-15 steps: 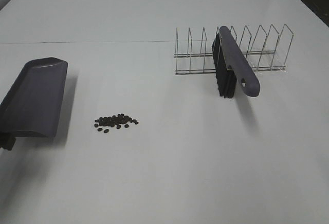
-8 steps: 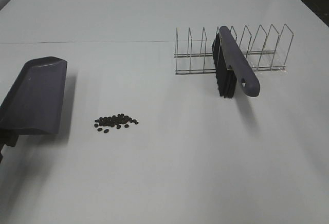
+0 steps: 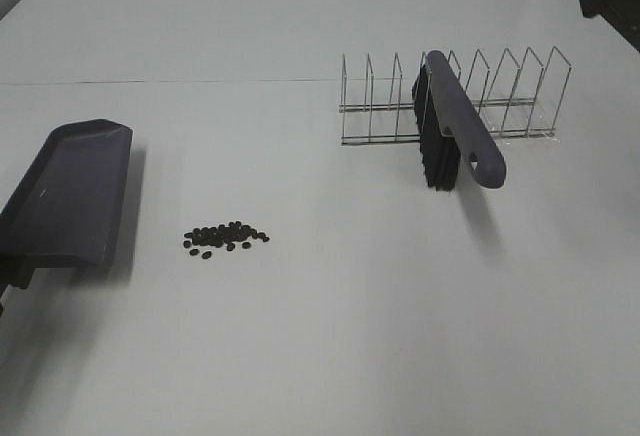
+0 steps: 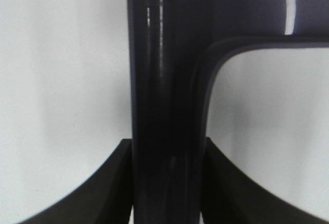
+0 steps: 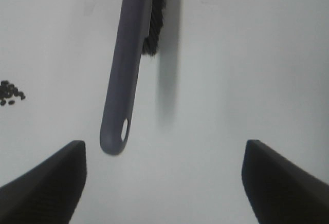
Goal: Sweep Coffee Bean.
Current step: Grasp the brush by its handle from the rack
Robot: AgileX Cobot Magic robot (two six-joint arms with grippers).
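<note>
Bare desk surrounds the coffee bean cluster, which lies lower left of centre in the high view. The dustpan sits tilted at the left edge, apart from the cluster. The left pincer is clamped on its handle. The right pincer hangs spread wide, facing the brush. The brush leans in the wire rack, upper right.

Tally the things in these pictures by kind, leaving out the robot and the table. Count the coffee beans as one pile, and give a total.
dustpan: 1
brush: 1
wire rack: 1
pile of coffee beans: 1 (the single beans are too small to count surely)
Total: 4
</note>
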